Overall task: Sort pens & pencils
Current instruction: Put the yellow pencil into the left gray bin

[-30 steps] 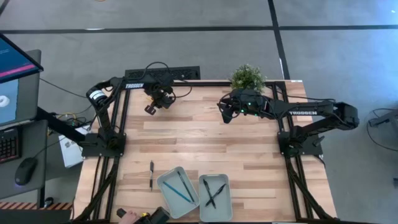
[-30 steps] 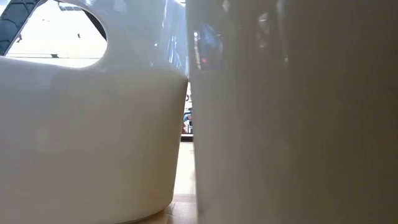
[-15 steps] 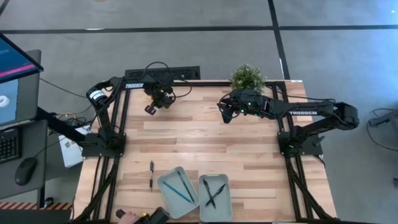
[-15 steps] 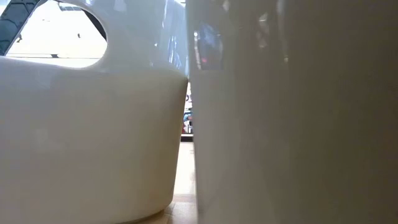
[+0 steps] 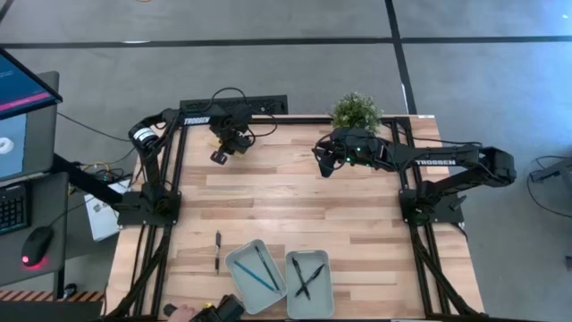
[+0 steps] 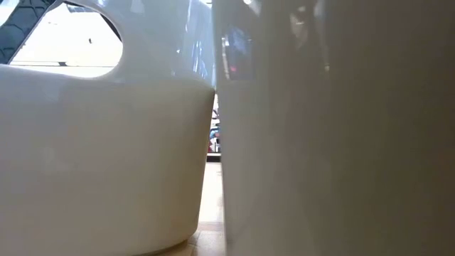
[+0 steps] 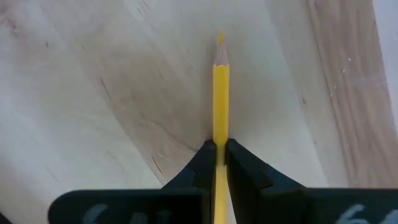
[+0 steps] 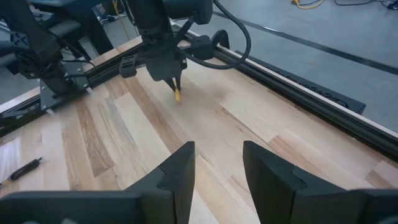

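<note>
My left gripper is near the table's far left and is shut on the yellow pencil, whose sharpened tip sticks out below the fingers. My right gripper is open and empty over the far middle of the table; it also shows in the right wrist view. One black pen lies flat on the wood left of the trays. A white tray holds a light blue pencil, and a second white tray holds crossed black pens. My left gripper pinches the yellow pencil's shaft between its two fingers, with the pencil lying along them. The fingers point down from above, and the pointed end sticks out below them toward the wood. Whether the tip touches the table, I cannot tell.
A potted plant stands at the far edge by my right gripper. A person's hand with a dark object shows at the near edge. The two tray walls fill the low view. Bare wood lies between the arms.
My left gripper has gone a little toward the table's far edge, still shut on the yellow pencil.
</note>
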Tool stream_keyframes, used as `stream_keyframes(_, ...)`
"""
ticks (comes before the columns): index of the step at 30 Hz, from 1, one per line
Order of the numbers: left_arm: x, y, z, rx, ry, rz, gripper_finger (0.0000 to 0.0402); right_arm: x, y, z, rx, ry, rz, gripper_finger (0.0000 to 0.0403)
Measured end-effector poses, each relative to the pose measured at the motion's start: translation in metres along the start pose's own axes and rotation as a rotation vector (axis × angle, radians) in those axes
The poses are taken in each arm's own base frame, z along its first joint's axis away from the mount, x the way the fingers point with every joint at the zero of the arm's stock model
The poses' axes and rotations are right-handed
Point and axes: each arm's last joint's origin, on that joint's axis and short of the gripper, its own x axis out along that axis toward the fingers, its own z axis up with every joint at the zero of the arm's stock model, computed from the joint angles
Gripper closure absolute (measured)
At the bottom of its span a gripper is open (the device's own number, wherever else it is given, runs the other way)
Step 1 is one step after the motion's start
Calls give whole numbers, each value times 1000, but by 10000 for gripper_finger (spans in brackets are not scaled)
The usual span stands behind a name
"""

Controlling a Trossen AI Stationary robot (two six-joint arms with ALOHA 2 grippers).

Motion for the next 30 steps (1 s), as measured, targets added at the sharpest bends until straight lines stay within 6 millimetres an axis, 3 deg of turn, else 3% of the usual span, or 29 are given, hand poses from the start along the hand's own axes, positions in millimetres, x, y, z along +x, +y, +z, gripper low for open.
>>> stream_keyframes(13, -9, -1, 0, -67, 32, -53, 390, 0, 0, -1, -28, 7, -2, 246)
stream_keyframes(18, -21, 4, 3, -108, 31, -44, 390, 0, 0, -1, -28, 7, -2, 246)
stream_keyframes(25, -55, 11, 14, -119, -27, -17, 390, 0, 0, -1, -28, 7, -2, 246)
stream_keyframes(30, -91, 0, 36, -53, -74, 73, 390, 0, 0, -1, -28, 13, -4, 246)
